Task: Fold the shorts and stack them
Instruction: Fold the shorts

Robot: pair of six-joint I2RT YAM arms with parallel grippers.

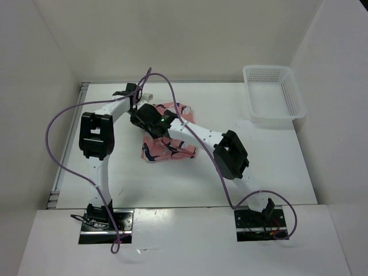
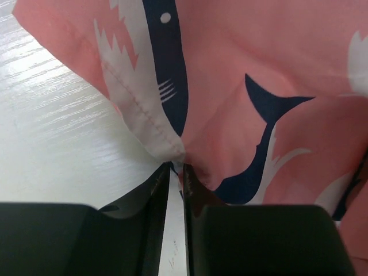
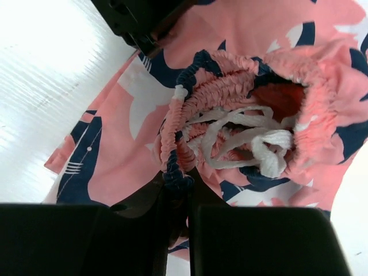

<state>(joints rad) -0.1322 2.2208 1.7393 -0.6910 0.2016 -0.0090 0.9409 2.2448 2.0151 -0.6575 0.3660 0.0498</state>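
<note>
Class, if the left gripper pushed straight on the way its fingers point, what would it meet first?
The shorts: the left gripper is shut on their hem, so more pink fabric lies directly ahead.

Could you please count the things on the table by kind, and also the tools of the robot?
shorts: 1
basket: 1
tools: 2 (left tool, right tool)
total: 4

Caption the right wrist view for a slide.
Right gripper, jaws shut on the elastic waistband of the shorts, white drawstring bunched inside.
</note>
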